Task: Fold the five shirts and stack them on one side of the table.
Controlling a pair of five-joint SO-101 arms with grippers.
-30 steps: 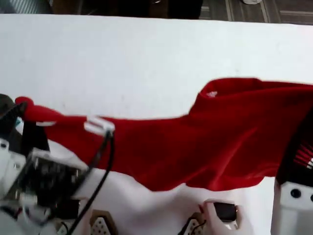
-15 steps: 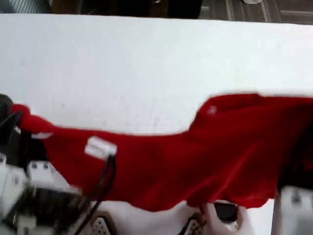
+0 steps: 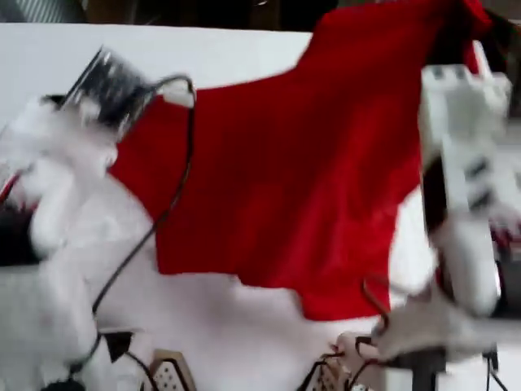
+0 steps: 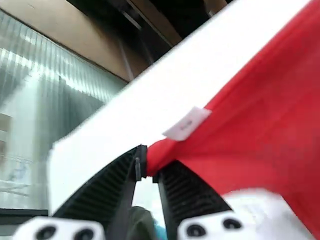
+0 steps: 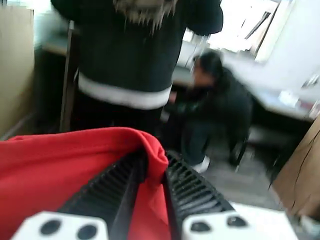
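**Shirt** (image 3: 309, 187): one red garment, held out as a broad sheet between the two arms, above the white table (image 3: 244, 57). One corner sits at the left arm (image 3: 57, 244), over the table's left part. The opposite corner sits at the right arm (image 3: 460, 163) and shows against the dark room past the table's far edge. The lower edge hangs toward the table's near side. Whether it touches the tabletop cannot be told.

**Left gripper** (image 4: 147, 167): its ribbed black fingers are pressed close together, pinching a corner of the shirt between their tips. A small white label (image 4: 186, 123) lies on the cloth's edge, just beside the pinched corner.

**Right gripper** (image 5: 154, 160): its fingers are closed on a bunched fold of the shirt. The red cloth rises between the ribbed pads and curls over their tips.

**Cable** (image 3: 155, 220): black, running from the left arm's wrist down across the shirt's left edge toward the table's near side.

**Surroundings:** past the table's far left corner, beyond the left gripper, stands a ribbed translucent panel (image 4: 45, 100).
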